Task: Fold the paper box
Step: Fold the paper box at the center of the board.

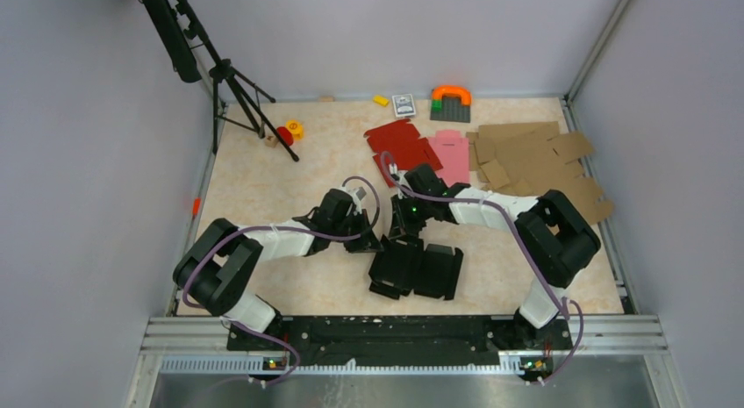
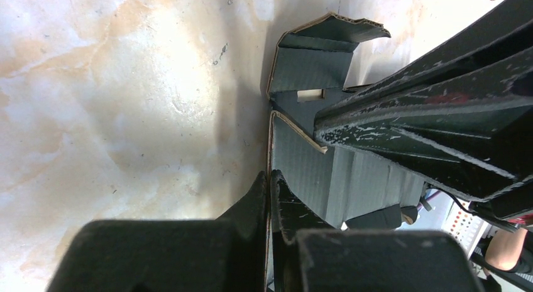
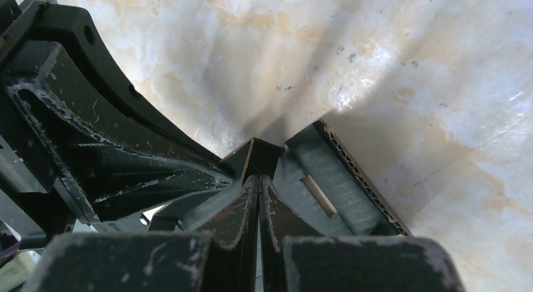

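The black paper box (image 1: 417,268) lies partly folded between the two arms, near the table's front. My left gripper (image 1: 367,239) is at its left side. In the left wrist view the left gripper (image 2: 270,176) is shut on an upright wall of the paper box (image 2: 314,72), whose brown cut edge runs straight in between the fingers. My right gripper (image 1: 406,225) comes in from the far side. In the right wrist view the right gripper (image 3: 259,179) is shut, its tips set into an inner corner of the paper box (image 3: 327,179). No cardboard shows between its fingers.
Behind the box lie a red blank (image 1: 399,145), a pink blank (image 1: 452,153) and several brown cardboard blanks (image 1: 535,158). Small toys (image 1: 451,96) and a card deck (image 1: 404,103) sit at the back edge. A tripod (image 1: 232,83) stands back left.
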Controlling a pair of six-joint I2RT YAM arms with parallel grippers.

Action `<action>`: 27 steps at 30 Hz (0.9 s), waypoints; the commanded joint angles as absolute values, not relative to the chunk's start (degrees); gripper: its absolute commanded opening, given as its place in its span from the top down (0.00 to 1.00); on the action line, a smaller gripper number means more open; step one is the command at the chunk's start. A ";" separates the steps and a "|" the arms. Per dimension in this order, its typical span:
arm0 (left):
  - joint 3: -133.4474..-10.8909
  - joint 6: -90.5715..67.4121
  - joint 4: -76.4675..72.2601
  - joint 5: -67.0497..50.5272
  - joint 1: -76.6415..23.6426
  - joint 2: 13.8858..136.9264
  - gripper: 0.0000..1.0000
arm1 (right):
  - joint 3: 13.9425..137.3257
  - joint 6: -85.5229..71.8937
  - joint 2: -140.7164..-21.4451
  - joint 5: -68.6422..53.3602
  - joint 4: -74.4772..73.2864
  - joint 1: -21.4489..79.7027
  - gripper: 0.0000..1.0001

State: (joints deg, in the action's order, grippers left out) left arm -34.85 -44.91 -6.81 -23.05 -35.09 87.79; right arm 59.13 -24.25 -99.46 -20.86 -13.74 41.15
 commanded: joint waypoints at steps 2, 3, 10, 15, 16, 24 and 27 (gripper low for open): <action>-35.31 -45.09 -9.74 -22.43 -35.07 87.02 1.00 | 56.24 -29.01 -96.70 -26.14 -7.46 42.01 1.00; -35.33 -45.19 -9.82 -22.49 -35.10 87.08 1.00 | 55.98 -29.69 -97.04 -26.59 -6.51 42.01 1.00; -35.18 -45.34 -10.26 -23.09 -35.26 87.06 1.00 | 55.18 -31.31 -98.35 -26.32 -3.40 42.01 1.00; -35.33 -45.35 -10.56 -23.15 -35.52 87.24 1.00 | 55.45 -31.81 -99.65 -26.15 -2.26 42.01 1.00; -35.33 -45.35 -10.55 -22.98 -35.51 87.27 1.00 | 55.53 -31.94 -99.93 -26.37 -1.93 42.06 1.00; -35.33 -45.52 -10.37 -22.42 -35.62 87.38 1.00 | 53.92 -33.14 -100.45 -26.13 -0.52 42.80 1.00; -35.25 -45.73 -10.50 -22.28 -35.64 87.36 1.00 | 53.33 -33.94 -100.35 -25.76 -0.37 42.80 1.00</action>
State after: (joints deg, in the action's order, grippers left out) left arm -34.83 -45.10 -6.79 -22.20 -35.27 87.79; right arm 54.70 -32.42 -100.01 -25.15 -2.72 41.43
